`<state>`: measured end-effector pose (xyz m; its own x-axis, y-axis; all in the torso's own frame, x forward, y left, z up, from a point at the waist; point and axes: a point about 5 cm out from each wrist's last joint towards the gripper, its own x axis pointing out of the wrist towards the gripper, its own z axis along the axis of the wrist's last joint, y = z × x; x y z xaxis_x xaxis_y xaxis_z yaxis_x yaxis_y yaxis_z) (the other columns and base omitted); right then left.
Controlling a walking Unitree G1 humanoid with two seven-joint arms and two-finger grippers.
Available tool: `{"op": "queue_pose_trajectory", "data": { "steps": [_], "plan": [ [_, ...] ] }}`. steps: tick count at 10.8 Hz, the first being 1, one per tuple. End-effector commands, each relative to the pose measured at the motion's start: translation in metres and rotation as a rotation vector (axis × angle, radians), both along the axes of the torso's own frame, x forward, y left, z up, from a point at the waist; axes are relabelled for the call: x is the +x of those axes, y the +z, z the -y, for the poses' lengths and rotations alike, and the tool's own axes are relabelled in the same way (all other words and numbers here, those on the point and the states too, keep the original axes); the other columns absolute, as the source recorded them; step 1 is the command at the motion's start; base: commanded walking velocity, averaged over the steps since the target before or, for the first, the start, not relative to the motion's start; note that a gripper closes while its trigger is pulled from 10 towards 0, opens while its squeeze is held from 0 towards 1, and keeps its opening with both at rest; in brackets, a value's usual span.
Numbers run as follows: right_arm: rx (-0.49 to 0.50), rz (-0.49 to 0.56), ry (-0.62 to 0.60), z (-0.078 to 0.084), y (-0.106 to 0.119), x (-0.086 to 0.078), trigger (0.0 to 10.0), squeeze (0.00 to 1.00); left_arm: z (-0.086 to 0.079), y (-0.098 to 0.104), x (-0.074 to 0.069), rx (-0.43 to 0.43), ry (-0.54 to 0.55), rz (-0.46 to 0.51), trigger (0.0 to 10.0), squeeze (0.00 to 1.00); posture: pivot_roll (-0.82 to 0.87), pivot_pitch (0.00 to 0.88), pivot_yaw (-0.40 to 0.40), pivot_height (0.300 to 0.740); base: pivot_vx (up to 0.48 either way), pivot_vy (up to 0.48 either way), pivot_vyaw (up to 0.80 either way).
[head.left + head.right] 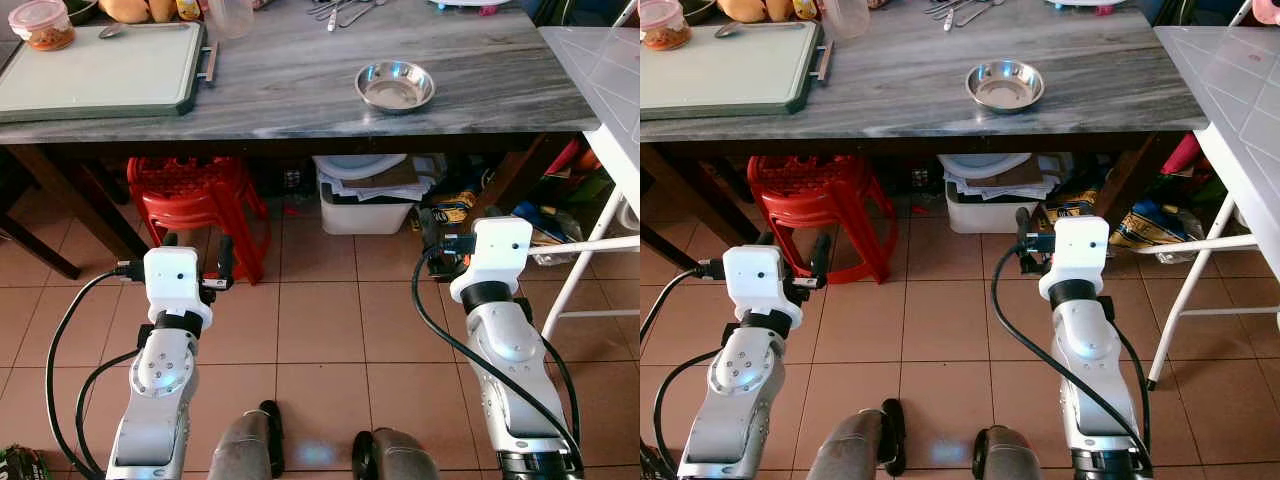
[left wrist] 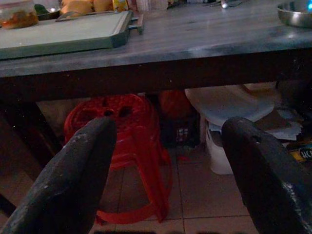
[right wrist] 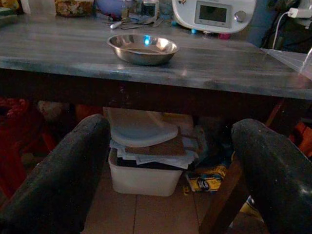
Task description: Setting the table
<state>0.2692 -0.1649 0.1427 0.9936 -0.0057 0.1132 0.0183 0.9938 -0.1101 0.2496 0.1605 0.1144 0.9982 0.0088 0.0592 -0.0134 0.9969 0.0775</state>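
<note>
Bowl (image 1: 395, 86) sits on the table (image 1: 300, 80), near its front edge, right of centre; cutlery (image 1: 340, 12) lies behind the bowl toward the back edge, tray (image 1: 100, 70) well left of the bowl at the far end

Right pincer (image 3: 170, 161) is the nearer one: just above table height, in front of the bowl and slightly to its right, fingers (image 3: 63, 170) spread, holding nothing. In its wrist view the bowl lies ahead, near the top, between the two fingers' lines, a bit toward the left one. Bowl is round, so no long axis to line up with; the rim is the only grip

Left pincer (image 2: 165, 170) also released and empty, just above table height in front of the table, facing the red stool (image 2: 126, 141) under it; bowl is well off to its right, at the edge of its wrist view

My read: reach for the bowl belongs to the right arm – already above the table edge, so go forward. Main risk is clipping the table's front edge on the way in
</note>
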Motion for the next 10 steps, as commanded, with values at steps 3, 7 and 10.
{"op": "queue_pose_trajectory", "data": {
  "steps": [3, 7, 10],
  "plan": [
    [0.087, -0.07, 0.053, -0.0049, 0.012, 0.0212, 10.0, 0.0, -0.0033, 0.0191, 0.0224, 0.021, -0.118, -0.099, 10.0, 0.0, 0.0, 0.214, 0.023, 0.74, 0.0, 0.0, 0.0],
    [0.087, -0.07, 0.053, -0.0049, 0.012, 0.0212, 10.0, 0.0, -0.0033, 0.0191, 0.0224, 0.021, -0.118, -0.099, 10.0, 0.0, 0.0, 0.214, 0.023, 0.74, 0.0, 0.0, 0.0],
    [0.087, -0.07, 0.053, -0.0049, 0.012, 0.0212, 10.0, 0.0, -0.0033, 0.0191, 0.0224, 0.021, -0.118, -0.099, 10.0, 0.0, 0.0, 0.214, 0.023, 0.74, 0.0, 0.0, 0.0]
  ]
}}
